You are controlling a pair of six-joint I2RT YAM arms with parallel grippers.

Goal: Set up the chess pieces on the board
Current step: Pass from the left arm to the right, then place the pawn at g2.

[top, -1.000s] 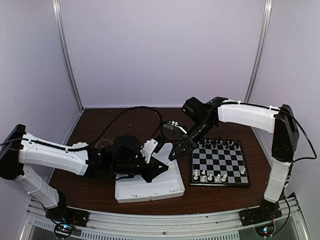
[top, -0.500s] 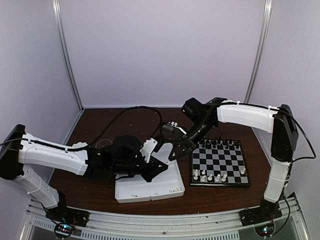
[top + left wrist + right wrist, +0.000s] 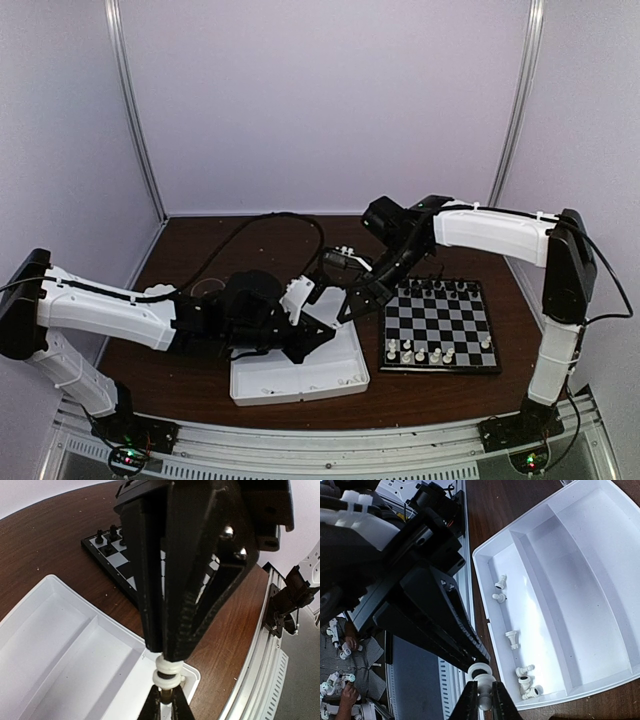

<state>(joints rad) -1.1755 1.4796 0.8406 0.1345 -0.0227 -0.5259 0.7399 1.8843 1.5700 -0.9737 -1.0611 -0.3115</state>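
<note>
Handover: right jaws have just closed on the white piece [image 3: 481,676].
Left jaws clench it too, near a corner of the tray [image 3: 75,645], low in both wrist views; the board [image 3: 440,322], right of centre, likely awaits it.

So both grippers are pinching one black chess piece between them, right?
No, the chess piece is white, not black; the right wrist view shows it. Otherwise right: the left gripper and right gripper both pinch that one piece.
</note>
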